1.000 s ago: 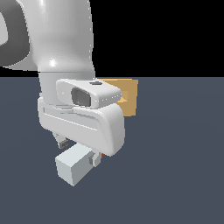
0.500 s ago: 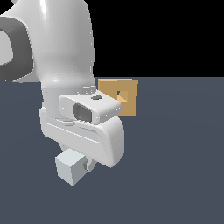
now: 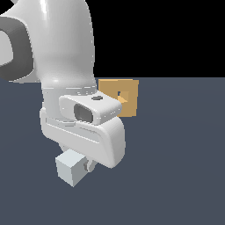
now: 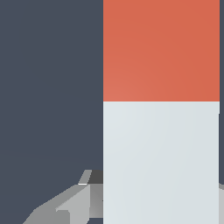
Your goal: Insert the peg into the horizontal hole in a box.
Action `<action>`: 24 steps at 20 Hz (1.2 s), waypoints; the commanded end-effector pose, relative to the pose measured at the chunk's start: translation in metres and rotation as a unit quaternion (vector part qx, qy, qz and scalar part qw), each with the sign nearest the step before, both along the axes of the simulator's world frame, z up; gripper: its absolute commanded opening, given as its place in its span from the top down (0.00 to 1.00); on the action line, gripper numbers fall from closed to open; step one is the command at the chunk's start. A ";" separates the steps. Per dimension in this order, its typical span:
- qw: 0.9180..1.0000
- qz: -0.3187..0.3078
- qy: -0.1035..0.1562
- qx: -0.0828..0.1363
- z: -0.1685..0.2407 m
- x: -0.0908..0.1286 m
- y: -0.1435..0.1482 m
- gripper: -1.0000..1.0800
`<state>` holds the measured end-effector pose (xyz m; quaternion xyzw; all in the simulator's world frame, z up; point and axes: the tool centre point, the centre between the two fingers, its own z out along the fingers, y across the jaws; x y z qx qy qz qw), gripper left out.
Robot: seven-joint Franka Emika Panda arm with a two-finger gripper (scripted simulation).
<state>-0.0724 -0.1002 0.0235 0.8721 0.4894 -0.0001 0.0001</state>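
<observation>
Floor: flat slate-grey surface [image 3: 176, 176].
Pincer [image 3: 83, 165]: clenched on the long grey-white, red-ended square peg [image 4: 161, 131] — probably for carrying.
Tan square box [image 3: 125, 99]: beyond the pincer — unreached.

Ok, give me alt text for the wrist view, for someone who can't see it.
The peg fills much of the frame as a broad bar, one part red-orange and the other pale grey-white, seen close up against a dark blue-grey floor. Grey parts of the gripper show at the pale end; neither the box nor its hole appears in this view.
</observation>
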 end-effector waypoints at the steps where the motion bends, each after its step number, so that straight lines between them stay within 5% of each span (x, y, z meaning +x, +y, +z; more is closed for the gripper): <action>1: 1.000 0.003 0.000 0.000 0.001 0.002 0.001 1.00; 14: 0.995 0.101 0.000 -0.001 0.023 0.055 0.039 1.00; 24: 0.970 0.245 0.000 -0.001 0.055 0.118 0.114 1.00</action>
